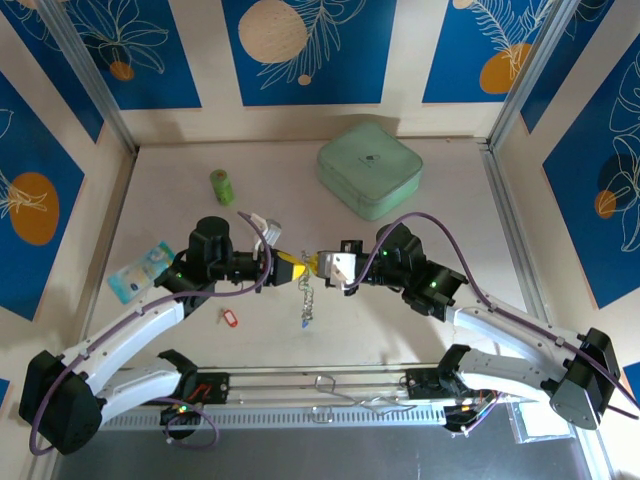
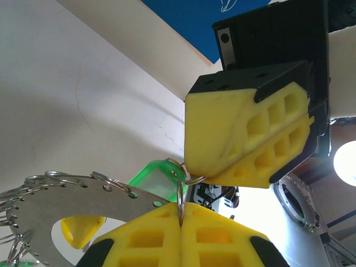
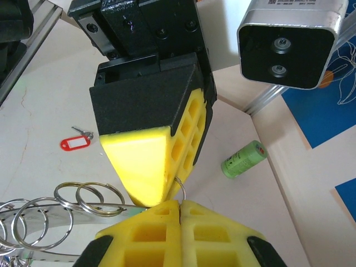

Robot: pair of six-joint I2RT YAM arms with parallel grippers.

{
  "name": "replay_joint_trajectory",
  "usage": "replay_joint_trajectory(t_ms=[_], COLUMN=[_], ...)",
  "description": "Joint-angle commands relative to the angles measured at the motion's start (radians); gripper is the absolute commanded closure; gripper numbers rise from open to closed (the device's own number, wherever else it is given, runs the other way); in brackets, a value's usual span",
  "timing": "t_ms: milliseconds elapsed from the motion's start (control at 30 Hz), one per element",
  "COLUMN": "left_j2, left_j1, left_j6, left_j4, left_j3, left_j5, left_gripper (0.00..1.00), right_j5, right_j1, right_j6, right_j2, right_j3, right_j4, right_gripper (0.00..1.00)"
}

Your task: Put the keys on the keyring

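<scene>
We see the two arms meeting nose to nose over the middle of the surface (image 1: 470,200), with the left hand (image 1: 288,262) and the right hand (image 1: 322,264) nearly touching. From the left wrist, the left hand's yellow fingers (image 2: 150,239) are pressed flat together with a small wire ring (image 2: 181,192) caught in the seam between them. That ring rises to the tips of the right hand above it. From the right wrist we get the other side: the right hand's fingers (image 3: 217,233) are closed tight on the same thin ring, and the left hand's tip comes down onto it. Both hands are narrow, each pinching the small wire ring. The keyring (image 2: 50,206), a flat silvery plate with holes and wire loops round its rim, sits just beside the pinched ring. We cannot tell whether the small ring is one of its loops. A pale green tag (image 2: 153,175) shows just behind the plate, close to the ring. In the top view the keyring dangles below the two hands, over the middle of the surface. A key with a red tag (image 1: 229,317) lies alone toward the near edge, left of the middle. A green cylinder (image 1: 221,186) stands toward the far edge on the left, a pale green box (image 1: 370,170) sits by the far edge, and a blue packet (image 1: 140,271) lies by the left edge.
</scene>
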Motion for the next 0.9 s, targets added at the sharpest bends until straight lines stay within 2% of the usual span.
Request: replay_joint_trajectory(t_ms=[0, 867], left_j2=[-0.006, -0.023], left_j1=[-0.006, -0.005], left_j6=[0.004, 0.035], left_j4=[0.016, 0.014], left_j3=[0.048, 0.052], left_j5=[0.006, -0.061], left_gripper=[1.0, 1.0], right_j5=[-0.009, -0.081], right_j1=[0.012, 0.015], right_j6=[-0.017, 0.029], right_j2=[-0.005, 0.029], right_j3=[0.028, 0.064], right_j4=[-0.032, -0.113], right_gripper=[1.0, 1.0])
